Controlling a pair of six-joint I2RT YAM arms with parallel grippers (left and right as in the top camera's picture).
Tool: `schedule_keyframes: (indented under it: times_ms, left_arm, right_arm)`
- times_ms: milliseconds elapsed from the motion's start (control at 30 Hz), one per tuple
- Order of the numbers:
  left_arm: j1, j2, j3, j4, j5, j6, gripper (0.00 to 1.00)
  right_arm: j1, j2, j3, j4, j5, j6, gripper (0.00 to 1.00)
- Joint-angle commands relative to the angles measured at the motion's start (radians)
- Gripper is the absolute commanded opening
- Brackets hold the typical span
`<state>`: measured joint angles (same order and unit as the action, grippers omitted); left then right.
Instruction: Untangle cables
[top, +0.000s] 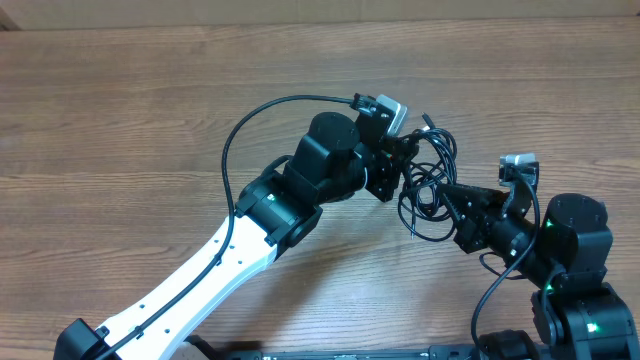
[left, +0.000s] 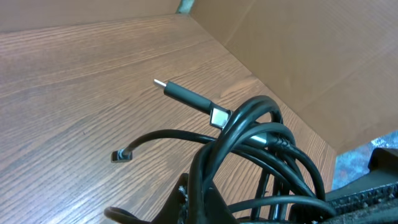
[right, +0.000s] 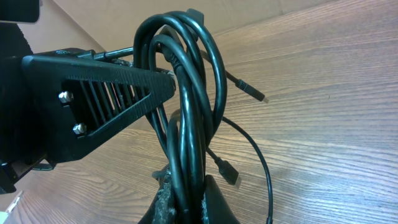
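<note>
Surface: brown wood-grain tabletop (top: 130, 110), matte, with the grain running lengthwise. A plain tan board wall (left: 298, 50) stands along its far edge.

Count: two arms, two end effectors and one tangled bundle of thin black round-sheathed cables (top: 428, 185). I cannot tell how many separate cords are in the bundle. Two plug ends show in the left wrist view:
- a long dark plug with a small metal tip (left: 185, 96), sticking out of the loops and clear of the wood
- a small squarish dark plug (left: 120, 155), hanging above the tabletop at the end of a loose strand

Position: the bundle hangs right of the tabletop's centre, between the two end effectors. It forms smooth glossy overlapping loops.

Left end effector (top: 400, 168): black, with ribbed triangular fingers (right: 106, 93), clenched on the cables from the left side.

Right end effector (top: 452, 198): black, clenched on the cables from the lower right. The strands run down between its fingers in the right wrist view.

The two end effectors are very near each other, with the loops bulging out above and below them
</note>
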<state>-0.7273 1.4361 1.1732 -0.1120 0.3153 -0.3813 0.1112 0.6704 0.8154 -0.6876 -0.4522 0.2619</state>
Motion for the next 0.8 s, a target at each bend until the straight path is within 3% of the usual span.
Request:
schedule_keyframes:
  times_ms: [0, 167, 500, 767]
  left_arm:
    - [0.022, -0.025, 0.015, 0.02, -0.138, -0.089, 0.04]
    - [0.022, -0.025, 0.015, 0.019, -0.19, -0.191, 0.04]
    - [0.022, -0.025, 0.015, 0.019, -0.193, -0.204, 0.04]
    - [0.022, -0.025, 0.015, 0.019, -0.246, -0.335, 0.04]
  right_arm:
    - [-0.002, -0.007, 0.024, -0.019, 0.006, -0.005, 0.04]
    - [-0.002, -0.007, 0.024, -0.01, 0.006, -0.005, 0.04]
    - [-0.002, -0.007, 0.024, -0.01, 0.011, -0.005, 0.04]
    - [-0.002, -0.007, 0.024, -0.013, 0.01, -0.005, 0.04]
